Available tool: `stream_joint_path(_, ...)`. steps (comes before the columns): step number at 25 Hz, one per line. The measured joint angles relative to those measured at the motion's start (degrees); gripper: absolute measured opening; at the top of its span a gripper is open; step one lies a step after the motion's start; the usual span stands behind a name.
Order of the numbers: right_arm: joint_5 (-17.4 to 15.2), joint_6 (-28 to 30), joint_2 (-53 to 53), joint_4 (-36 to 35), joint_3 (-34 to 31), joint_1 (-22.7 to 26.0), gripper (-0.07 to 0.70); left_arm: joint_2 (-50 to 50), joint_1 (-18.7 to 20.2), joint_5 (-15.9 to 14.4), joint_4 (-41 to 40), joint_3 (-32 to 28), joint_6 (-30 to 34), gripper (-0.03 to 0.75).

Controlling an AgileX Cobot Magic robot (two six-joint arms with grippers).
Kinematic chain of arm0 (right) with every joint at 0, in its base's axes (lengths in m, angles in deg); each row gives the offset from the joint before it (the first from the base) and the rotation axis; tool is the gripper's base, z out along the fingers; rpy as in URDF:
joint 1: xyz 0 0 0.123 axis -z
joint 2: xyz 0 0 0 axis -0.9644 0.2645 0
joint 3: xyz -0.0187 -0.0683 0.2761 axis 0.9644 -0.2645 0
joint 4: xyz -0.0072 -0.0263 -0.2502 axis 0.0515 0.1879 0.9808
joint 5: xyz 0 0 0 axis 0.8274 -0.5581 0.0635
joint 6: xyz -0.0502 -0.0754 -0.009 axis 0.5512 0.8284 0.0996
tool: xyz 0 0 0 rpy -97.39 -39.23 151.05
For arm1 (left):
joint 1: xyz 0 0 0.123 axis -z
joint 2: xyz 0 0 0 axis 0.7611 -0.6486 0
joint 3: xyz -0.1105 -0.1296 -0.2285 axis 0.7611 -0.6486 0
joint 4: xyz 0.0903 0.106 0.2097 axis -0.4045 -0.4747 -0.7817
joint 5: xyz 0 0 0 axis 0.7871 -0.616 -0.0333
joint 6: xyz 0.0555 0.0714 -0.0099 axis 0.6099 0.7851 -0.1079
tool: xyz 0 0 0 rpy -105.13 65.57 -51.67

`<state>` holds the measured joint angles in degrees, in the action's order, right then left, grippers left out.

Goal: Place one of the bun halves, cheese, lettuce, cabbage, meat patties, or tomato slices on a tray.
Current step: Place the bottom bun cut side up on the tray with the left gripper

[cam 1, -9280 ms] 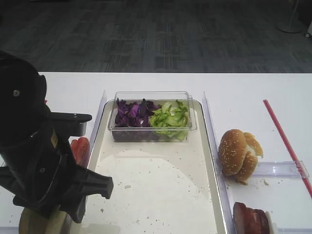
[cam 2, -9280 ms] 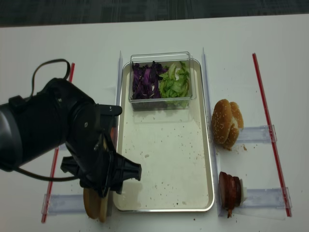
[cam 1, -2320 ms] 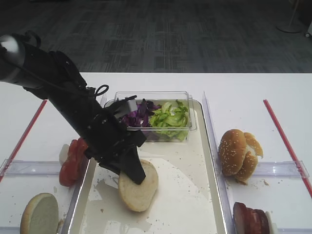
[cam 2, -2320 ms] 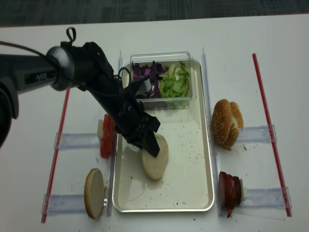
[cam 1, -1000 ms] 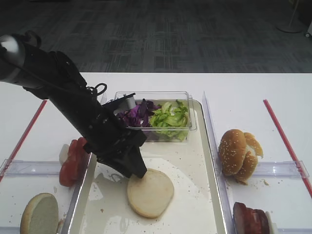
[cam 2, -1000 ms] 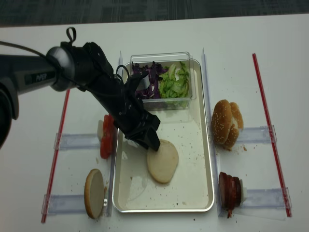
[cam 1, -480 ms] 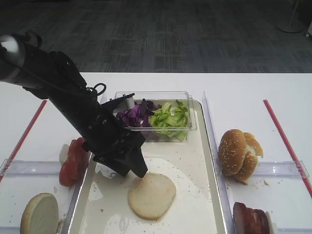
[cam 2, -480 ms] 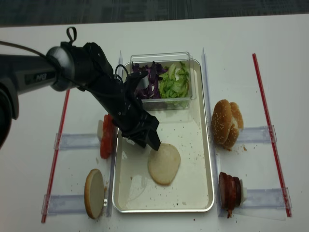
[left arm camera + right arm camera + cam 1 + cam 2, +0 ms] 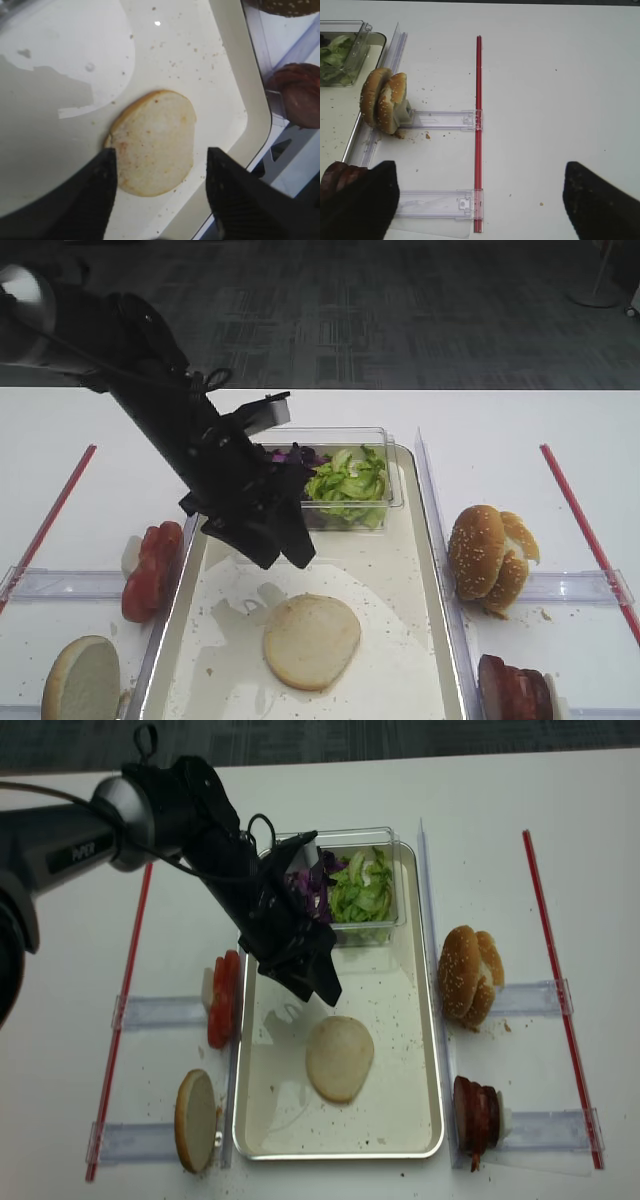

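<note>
With its fingers spread and empty, the black left hand (image 9: 315, 982) hangs above the tray.
Directly below it, clear of both fingers (image 9: 97, 195), the flat round cream bun half (image 9: 339, 1058) lies on the shallow silvery metal tray (image 9: 425, 1050); the right hand is out of reach.

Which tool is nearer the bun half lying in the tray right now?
Left. The left tool hangs open just above and up-left of the bun half in the tray. The right tool is off over the table's right side, beyond the sesame buns.
</note>
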<state>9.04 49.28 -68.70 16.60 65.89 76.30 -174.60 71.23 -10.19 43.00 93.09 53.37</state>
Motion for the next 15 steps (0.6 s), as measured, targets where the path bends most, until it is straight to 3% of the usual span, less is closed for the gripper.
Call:
stream_joint_path(8, 0.0, 0.0, 0.0, 0.0, 0.0, 0.0, 0.676, 0.0, 1.14, -0.98, -11.77, 9.11, -12.91, 0.391)
stream_joint_path(15, 0.0, 0.0, 0.0, 0.0, 0.0, 0.0, 0.676, 0.0, 1.14, -1.48, -22.93, 11.23, -21.66, 0.41)
